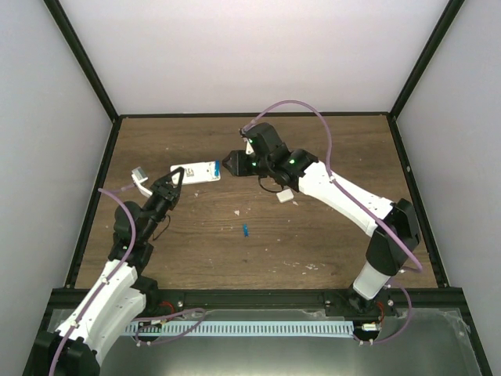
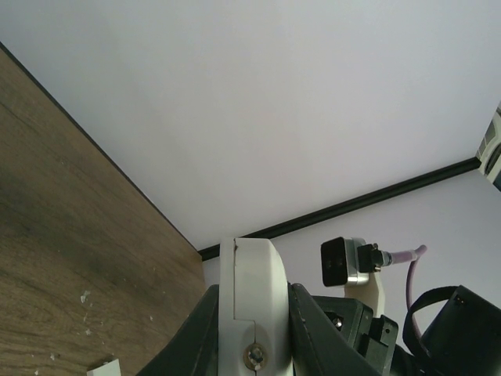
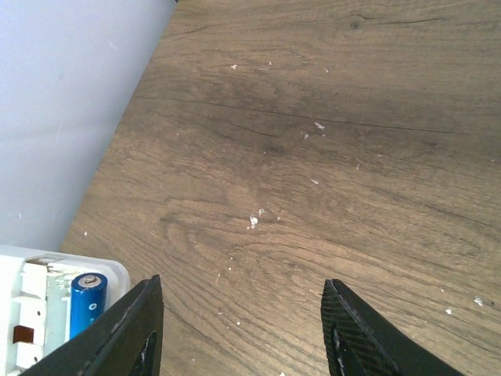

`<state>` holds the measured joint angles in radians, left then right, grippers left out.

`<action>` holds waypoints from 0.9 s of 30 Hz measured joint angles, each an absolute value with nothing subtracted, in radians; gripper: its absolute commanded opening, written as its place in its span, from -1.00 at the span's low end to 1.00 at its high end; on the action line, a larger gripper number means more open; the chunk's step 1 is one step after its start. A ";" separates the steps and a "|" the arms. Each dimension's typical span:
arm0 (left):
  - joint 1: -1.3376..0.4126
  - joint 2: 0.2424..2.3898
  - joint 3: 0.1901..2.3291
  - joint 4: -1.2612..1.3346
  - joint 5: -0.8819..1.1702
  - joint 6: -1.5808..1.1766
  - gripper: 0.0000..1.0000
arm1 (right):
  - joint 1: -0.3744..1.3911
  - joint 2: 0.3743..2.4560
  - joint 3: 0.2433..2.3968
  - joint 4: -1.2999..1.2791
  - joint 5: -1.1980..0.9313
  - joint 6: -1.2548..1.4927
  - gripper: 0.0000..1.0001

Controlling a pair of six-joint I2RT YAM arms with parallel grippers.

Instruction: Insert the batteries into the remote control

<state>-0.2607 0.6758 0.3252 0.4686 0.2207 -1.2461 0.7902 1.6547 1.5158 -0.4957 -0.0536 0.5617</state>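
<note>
The white remote control [image 1: 196, 171] is held high above the table at the back left, its battery bay open and facing up. My left gripper [image 1: 175, 180] is shut on its left end, and in the left wrist view that end [image 2: 252, 290] stands clamped between the dark fingers [image 2: 317, 329]. One blue battery [image 3: 86, 301] sits in the bay of the remote control [image 3: 31, 294]. A second blue battery [image 1: 245, 229] lies loose on the table's middle. My right gripper [image 1: 232, 163] hovers open just right of the remote, with only bare wood showing between its tips in the right wrist view [image 3: 243, 321].
A small white cover piece [image 1: 284, 196] lies on the wood under the right forearm. White crumbs [image 3: 254, 219] dot the brown tabletop. Black frame rails and white walls [image 1: 235, 47] close in the table on three sides.
</note>
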 measured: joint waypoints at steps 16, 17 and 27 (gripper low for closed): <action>-0.261 0.678 0.325 0.468 0.226 -1.249 -1.00 | 0.791 1.659 1.516 -0.454 -0.096 0.558 -0.04; -0.261 0.678 0.325 0.468 0.226 -1.249 -1.00 | 0.791 1.659 1.516 -0.454 -0.098 0.558 -0.04; -0.261 0.679 0.325 0.468 0.226 -1.250 -1.00 | 0.792 1.659 1.516 -0.438 -0.112 0.557 -0.03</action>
